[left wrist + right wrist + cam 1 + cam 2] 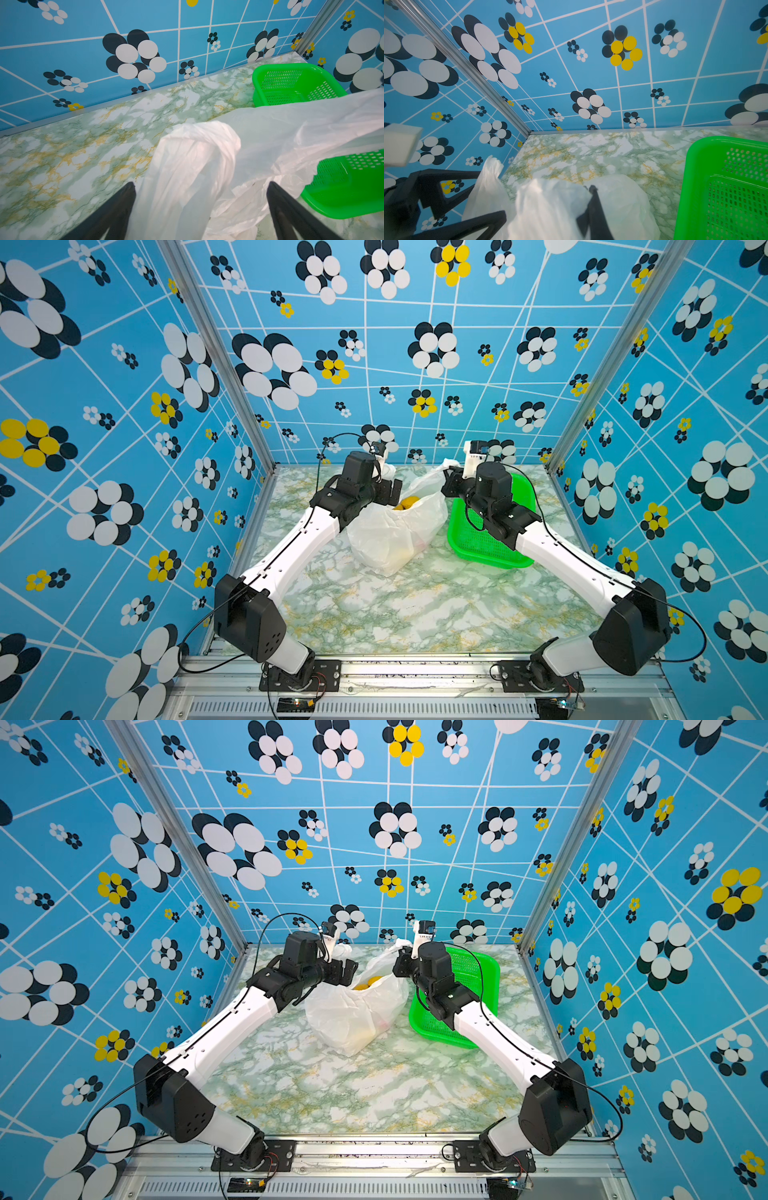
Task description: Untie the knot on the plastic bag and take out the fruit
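Two hands, one plastic bag (395,535), mid-bench (415,614) beside green basket (490,559); knot apparently undone, yellow fruit (406,503) showing in open mouth. R hand (592,190) clenched on one handle loop (449,464), holding mouth open. L hand (200,184) released, straddling other loop (197,149), prob. for grasp.

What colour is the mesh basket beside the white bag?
The basket is bright green, clearest in the right wrist view.
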Tool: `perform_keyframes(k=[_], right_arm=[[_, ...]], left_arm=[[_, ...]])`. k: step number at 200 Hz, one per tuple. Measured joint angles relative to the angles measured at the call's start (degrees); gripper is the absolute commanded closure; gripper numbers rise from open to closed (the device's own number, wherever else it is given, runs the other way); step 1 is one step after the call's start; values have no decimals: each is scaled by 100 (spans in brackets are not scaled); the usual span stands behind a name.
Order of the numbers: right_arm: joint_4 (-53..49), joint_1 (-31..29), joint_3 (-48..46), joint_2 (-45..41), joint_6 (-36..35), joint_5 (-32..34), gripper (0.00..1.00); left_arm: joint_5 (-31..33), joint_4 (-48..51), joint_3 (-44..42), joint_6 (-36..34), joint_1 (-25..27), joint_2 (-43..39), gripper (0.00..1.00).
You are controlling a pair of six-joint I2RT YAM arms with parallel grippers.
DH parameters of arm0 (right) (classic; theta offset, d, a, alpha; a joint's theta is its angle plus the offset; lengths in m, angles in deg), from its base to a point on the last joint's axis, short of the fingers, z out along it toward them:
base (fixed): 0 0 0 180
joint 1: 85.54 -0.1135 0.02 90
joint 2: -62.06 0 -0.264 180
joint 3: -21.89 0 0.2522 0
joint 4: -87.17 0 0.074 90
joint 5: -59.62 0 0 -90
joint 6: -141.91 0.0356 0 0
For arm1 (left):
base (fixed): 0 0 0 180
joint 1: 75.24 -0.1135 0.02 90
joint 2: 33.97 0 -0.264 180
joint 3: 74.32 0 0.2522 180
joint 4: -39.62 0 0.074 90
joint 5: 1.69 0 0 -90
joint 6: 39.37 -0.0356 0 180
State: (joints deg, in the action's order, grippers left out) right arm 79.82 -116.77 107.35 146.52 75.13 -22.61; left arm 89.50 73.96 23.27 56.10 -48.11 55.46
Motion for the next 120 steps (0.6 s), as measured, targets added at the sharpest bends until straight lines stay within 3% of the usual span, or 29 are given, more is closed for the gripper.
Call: perform_keyframes(k=[10, 24, 31, 70, 120], right_arm=[[2, 0, 0, 0, 0, 0, 95], [2, 0, 0, 2, 0, 20, 96], [0, -2, 4, 11, 4, 50, 96], [-197, 15, 654, 546, 201, 398, 100], [-372, 98, 2479, 1805, 833, 885, 100]], left_arm=[[11, 0, 90, -44, -4, 151, 35], [-46, -17, 258, -109, -28, 428, 84], [-125, -31, 378, -160, -52, 588, 100], [-577, -57, 1438, -358, -459, 1412, 100], [-1471, 407, 3932, -247, -1580, 2059, 100]])
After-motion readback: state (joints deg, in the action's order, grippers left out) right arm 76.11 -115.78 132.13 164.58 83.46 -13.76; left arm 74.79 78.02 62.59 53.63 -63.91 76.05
